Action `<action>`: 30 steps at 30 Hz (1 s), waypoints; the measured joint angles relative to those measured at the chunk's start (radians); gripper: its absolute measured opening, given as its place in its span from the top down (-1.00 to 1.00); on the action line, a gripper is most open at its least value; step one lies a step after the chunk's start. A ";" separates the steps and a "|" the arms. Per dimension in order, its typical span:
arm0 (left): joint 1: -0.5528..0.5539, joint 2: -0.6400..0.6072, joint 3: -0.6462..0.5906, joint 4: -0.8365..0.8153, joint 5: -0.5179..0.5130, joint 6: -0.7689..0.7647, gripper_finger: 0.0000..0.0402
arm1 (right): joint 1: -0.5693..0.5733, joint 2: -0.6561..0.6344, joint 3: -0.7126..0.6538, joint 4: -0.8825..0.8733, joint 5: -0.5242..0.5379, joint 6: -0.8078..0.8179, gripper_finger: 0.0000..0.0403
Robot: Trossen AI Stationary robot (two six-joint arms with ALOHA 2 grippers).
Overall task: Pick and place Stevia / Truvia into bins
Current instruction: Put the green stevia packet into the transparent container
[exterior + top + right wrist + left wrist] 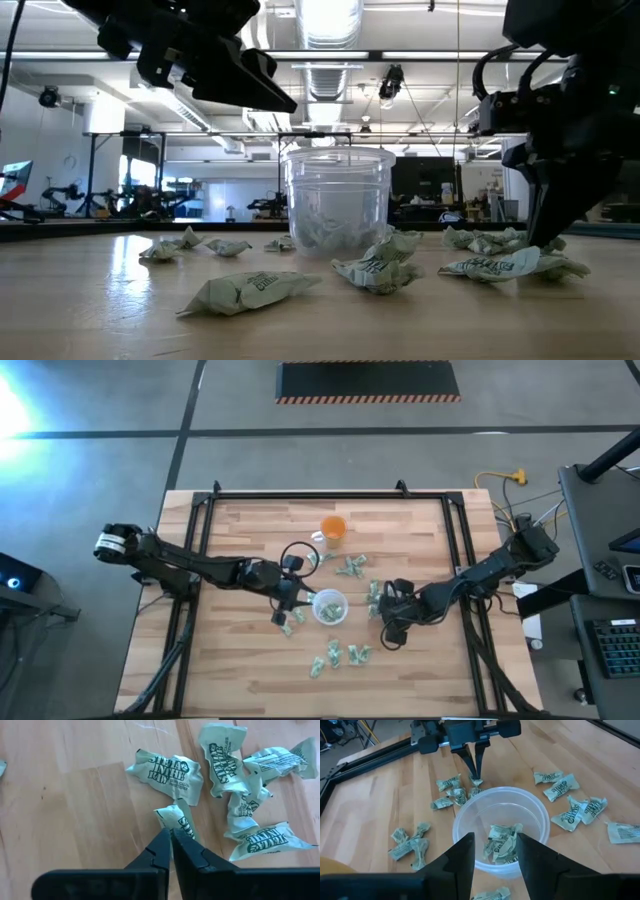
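The wooden table (250, 680) is lying mostly bare toward its near edge and its left and right sides, with a dark frame running along the far edge and down both sides, so the crowding is all in the middle. There the clear bin (330, 606) is standing upright with a few crumpled sachets (501, 844) already lying in its bottom, and an orange cup (333, 529) is sitting farther back, well apart from it. Loose Stevia sachets (337, 658) are lying scattered around the bin: a cluster toward the near edge, some just left of it, others to its right and behind. The packets are pale green with dark green print; on one I am reading "Stevia In The Raw" (167, 774), while the rest is too crumpled to read. The left gripper (493, 855) is hovering just left of the bin, its fingers standing apart with nothing between them. The right gripper (171, 840) is down at the table among the sachets right of the bin, its fingers pressed together with the tips pinching the edge of one sachet (179, 821).
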 joint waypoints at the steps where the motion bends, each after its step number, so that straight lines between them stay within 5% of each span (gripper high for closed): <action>1: 0.000 0.000 0.000 -0.001 0.000 0.000 0.36 | 0.000 0.000 0.000 0.000 0.000 0.000 0.95; 11: 0.000 0.000 0.000 -0.002 0.000 0.000 0.36 | 0.004 0.000 0.000 0.017 0.001 0.011 0.94; 24: 0.000 0.000 -0.001 -0.013 0.001 -0.001 0.36 | 0.005 0.055 -0.002 0.046 0.014 0.055 0.58; 30: 0.000 0.000 -0.001 -0.018 0.001 -0.001 0.36 | 0.005 0.061 -0.003 0.042 0.018 0.060 0.72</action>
